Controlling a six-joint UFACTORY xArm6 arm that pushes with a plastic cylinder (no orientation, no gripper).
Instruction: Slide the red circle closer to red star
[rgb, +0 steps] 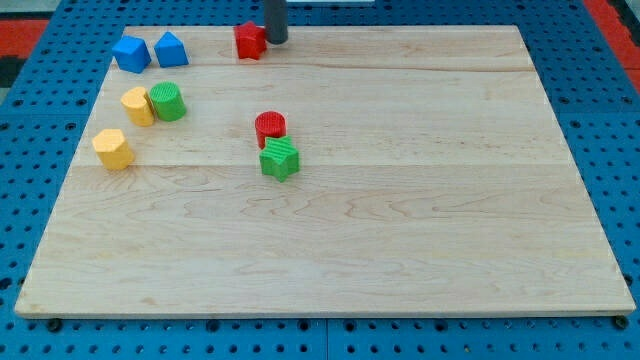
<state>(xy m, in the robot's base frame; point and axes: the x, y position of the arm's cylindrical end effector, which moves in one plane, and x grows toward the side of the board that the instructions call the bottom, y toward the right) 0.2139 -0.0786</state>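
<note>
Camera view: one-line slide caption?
My tip beside the red star at the view's top; red circle mid-board touching a green block.

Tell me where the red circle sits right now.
The red circle sits left of the board's centre, touching the green star just below it, well below the red star.

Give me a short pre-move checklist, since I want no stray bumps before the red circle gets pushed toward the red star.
1. My tip is in view: ok, at the view's top, right beside the red star-shaped block.
2. My tip stands behind the red round block, on the side away from the star: not ok, it is on the star's side.
3. Board between circle and star is free of blocks: ok.
4. The circle is clear of neighbours: not ok, the green star-shaped block sits against its lower edge.
5. The wooden board edge near the red star leaves margin: not ok, the star sits close to the top edge.
</note>
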